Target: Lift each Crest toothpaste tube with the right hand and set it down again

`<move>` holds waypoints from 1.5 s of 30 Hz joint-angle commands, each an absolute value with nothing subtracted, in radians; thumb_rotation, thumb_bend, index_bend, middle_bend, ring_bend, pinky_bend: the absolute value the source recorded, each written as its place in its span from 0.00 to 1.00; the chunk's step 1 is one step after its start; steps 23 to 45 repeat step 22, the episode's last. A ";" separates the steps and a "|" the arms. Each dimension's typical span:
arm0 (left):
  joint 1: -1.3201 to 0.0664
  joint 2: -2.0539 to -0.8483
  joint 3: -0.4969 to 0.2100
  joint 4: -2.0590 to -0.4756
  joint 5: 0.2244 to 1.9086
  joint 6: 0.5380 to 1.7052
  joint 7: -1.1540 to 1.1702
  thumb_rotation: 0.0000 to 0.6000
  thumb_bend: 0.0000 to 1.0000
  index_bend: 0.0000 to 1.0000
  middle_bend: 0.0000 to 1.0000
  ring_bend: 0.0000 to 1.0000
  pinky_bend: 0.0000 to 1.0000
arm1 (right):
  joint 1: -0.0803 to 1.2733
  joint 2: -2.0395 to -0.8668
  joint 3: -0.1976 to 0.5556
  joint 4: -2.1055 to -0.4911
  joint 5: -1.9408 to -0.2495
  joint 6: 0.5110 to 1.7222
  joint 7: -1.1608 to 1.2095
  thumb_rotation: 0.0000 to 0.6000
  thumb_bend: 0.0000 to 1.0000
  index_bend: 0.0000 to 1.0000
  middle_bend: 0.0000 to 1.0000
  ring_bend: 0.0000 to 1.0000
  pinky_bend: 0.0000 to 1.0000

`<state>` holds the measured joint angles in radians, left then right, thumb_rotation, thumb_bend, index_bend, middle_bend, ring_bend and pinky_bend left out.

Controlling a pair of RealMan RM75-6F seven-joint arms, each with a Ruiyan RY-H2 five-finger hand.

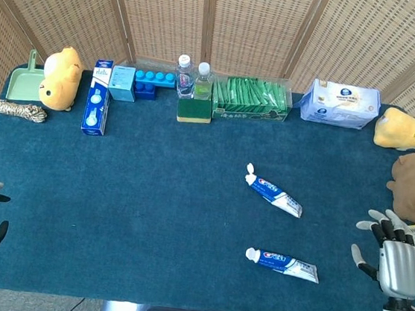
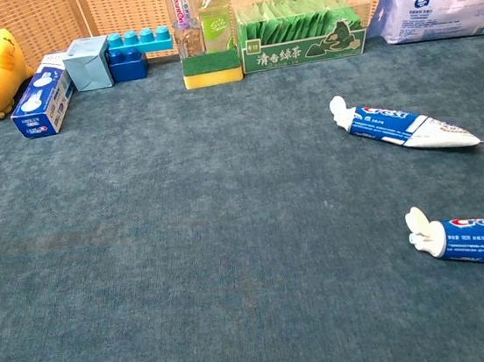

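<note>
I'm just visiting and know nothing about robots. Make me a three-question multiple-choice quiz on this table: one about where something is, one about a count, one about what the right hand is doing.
1. Where is the green dustpan?
A. far left corner
B. beside the wipes pack
C. between the tubes

2. How many Crest toothpaste tubes lie on the cloth?
A. one
B. two
C. four

3. What is the right hand doing?
A. gripping a tube
B. pressing a plush toy
C. holding nothing, fingers apart

Answers:
1 A, the green dustpan sits left of the yellow plush.
2 B, far tube and near tube.
3 C, the right hand is off both tubes.
</note>
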<state>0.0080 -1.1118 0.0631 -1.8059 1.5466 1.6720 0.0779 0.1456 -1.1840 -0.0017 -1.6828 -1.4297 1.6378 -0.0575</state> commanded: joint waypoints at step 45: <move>0.036 -1.102 0.040 -1.890 1.571 1.657 0.147 1.00 0.37 0.31 0.20 0.09 0.13 | 0.112 -1.216 0.031 -1.628 -1.463 1.565 0.009 1.00 0.33 0.39 0.26 0.13 0.18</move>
